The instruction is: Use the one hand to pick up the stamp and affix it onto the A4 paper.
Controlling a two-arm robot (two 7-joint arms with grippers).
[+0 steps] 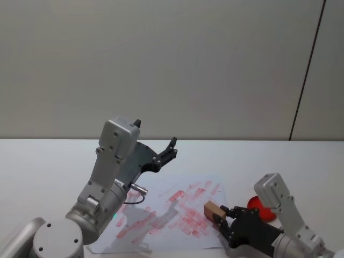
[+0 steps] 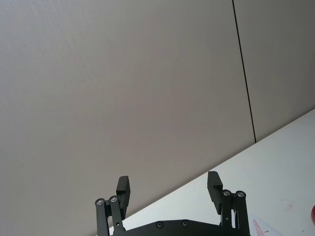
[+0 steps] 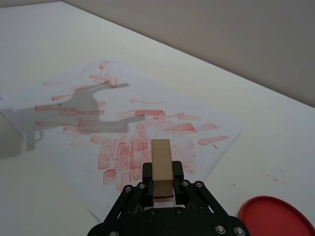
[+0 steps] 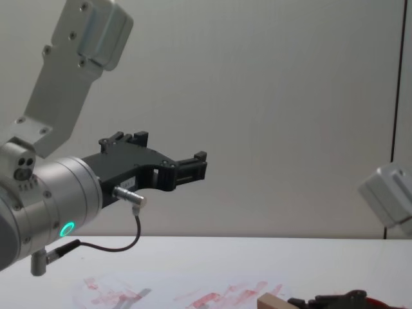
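White tabletop (image 1: 48, 161) before a grey wall (image 1: 161, 64): my right hand (image 1: 220, 216), black and blocky-fingered, grips the small pale wooden stamp block (image 1: 210, 208) over the near right part of the red-smeared white A4 paper (image 1: 161, 231); my left hand (image 2: 168, 189) hangs open, raised above the sheet.

White table (image 1: 43, 161) with smeared A4 paper (image 3: 98, 123) and apparently round red disc (image 3: 275, 216).

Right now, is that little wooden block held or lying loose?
Held: the right end effector is shut on the stamp, clamping both its sides, over the A4 paper.
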